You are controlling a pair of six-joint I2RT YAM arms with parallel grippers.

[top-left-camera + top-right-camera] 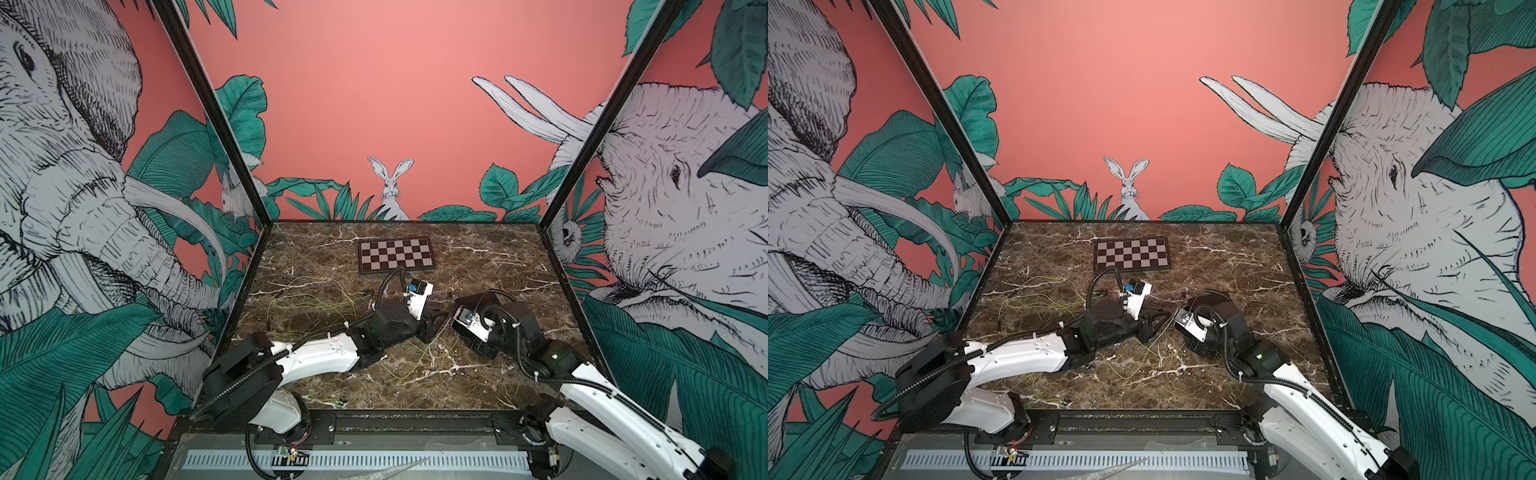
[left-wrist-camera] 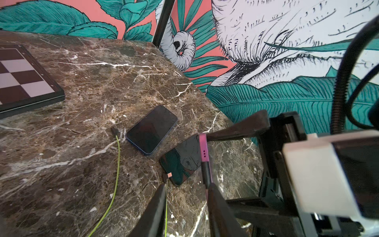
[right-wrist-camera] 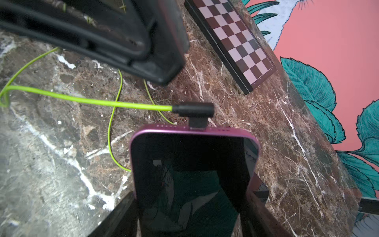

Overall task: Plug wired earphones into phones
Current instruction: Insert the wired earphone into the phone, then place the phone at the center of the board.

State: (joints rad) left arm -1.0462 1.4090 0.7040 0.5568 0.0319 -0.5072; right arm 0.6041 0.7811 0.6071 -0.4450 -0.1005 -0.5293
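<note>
Now right pincer [image 3: 190,209] clamps purple phone [image 3: 192,164] by edges; left pincer [image 2: 187,188] apart, seemingly clear of plug [image 3: 192,108].

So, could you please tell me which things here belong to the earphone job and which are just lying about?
Belong to the job:
- purple-edged phone, held in the right gripper, plug seated in its end
- blue-edged phone and dark phone, flat on the table
- yellow-green earphone cords

Just lying about:
- checkerboard
</note>
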